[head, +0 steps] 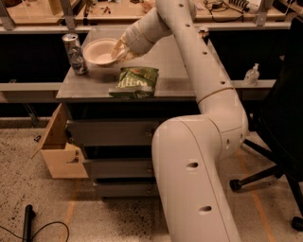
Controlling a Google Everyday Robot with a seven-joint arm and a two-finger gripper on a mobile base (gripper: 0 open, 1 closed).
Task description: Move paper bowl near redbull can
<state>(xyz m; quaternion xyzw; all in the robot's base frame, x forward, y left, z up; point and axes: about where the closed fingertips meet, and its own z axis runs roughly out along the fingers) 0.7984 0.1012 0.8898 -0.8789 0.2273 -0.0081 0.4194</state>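
The white paper bowl (98, 52) sits on the grey cabinet top (180, 61), right beside the redbull can (74, 53). The can is slim and silver-blue with a shiny top, and it stands upright at the top's left edge. My gripper (118, 51) is at the bowl's right rim and is opening to release it. My white arm reaches in from the lower right across the cabinet.
A green chip bag (136, 81) lies on the cabinet top in front of the bowl. An open wooden drawer box (59, 151) sticks out at the lower left. A black chair (284, 123) stands at the right. A workbench (94, 12) runs behind.
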